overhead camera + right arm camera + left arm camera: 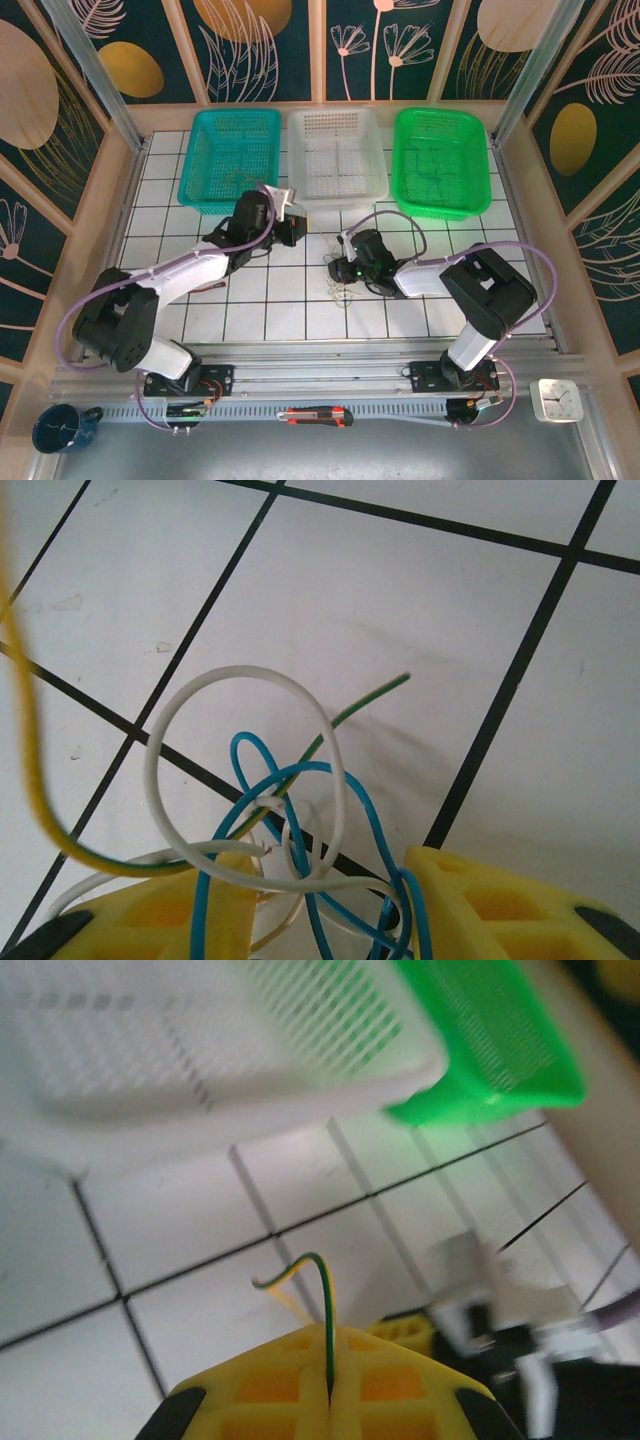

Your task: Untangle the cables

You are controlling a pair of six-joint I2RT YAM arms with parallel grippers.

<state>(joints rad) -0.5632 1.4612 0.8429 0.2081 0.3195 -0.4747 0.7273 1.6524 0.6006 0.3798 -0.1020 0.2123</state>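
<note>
Top cam hung high above and behind the arm bases (pixel 200 380), looking down at the whole table (pixel 300 320) with the white basket (pixel 337 150) at the far middle. Left wrist cam peeked over the left gripper (pixel 329 1365), low and close in front of that basket (pixel 200 1050), which both views shared. Right wrist cam stared nearly straight down past the right gripper (pixel 325 880), super close on tiles (pixel 400 600) in front of the basket.

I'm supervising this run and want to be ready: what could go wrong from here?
The left gripper pinches the green-yellow cable near its tip, so it may slip out under a pull. By the right gripper, whose jaws stand apart, a green-yellow cable crosses the white loop and blue loops; pulling could tighten the tangle or drag it along.
</note>
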